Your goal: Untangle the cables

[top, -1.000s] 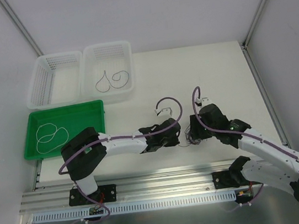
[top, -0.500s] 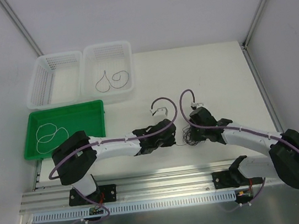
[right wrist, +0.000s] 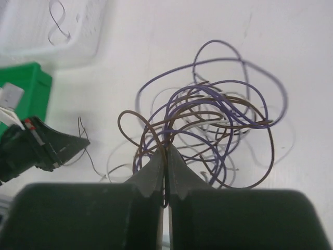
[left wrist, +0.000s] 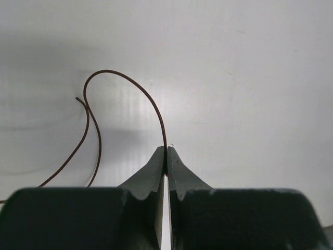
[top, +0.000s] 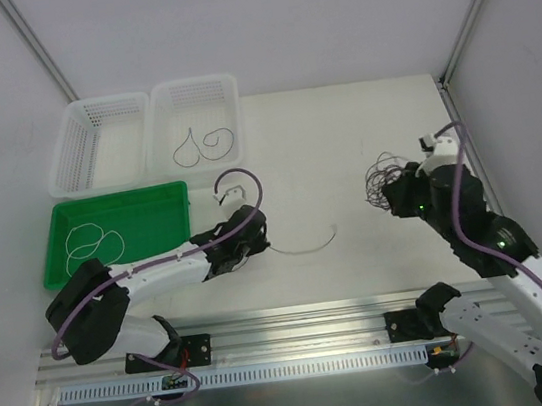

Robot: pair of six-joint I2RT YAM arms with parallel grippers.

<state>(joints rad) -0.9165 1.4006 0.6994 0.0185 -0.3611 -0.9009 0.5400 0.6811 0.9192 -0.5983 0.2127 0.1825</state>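
Observation:
One brown cable (top: pixel 310 249) lies drawn out on the table, and my left gripper (top: pixel 260 244) is shut on its end. In the left wrist view that brown cable (left wrist: pixel 128 82) arcs up out of the shut left gripper (left wrist: pixel 166 151) and curls back to the left. The other cables form a tangle (top: pixel 381 175) of purple, brown and white loops, lifted at the right. My right gripper (top: pixel 398 193) is shut on it. Seen from the right wrist, a brown strand is pinched in the right gripper (right wrist: pixel 166 151) and the tangle (right wrist: pixel 218 107) spreads beyond the tips.
Two white baskets stand at the back left; the right basket (top: pixel 190 93) holds a dark looped cable (top: pixel 204 145). A green tray (top: pixel 150 205) at the left holds a white cable (top: pixel 90 244). The table's right edge runs close to the right arm.
The grippers were together at the table's middle and have pulled apart. The left one went left with a brown strand. The right one shut and went right and back with the tangle.

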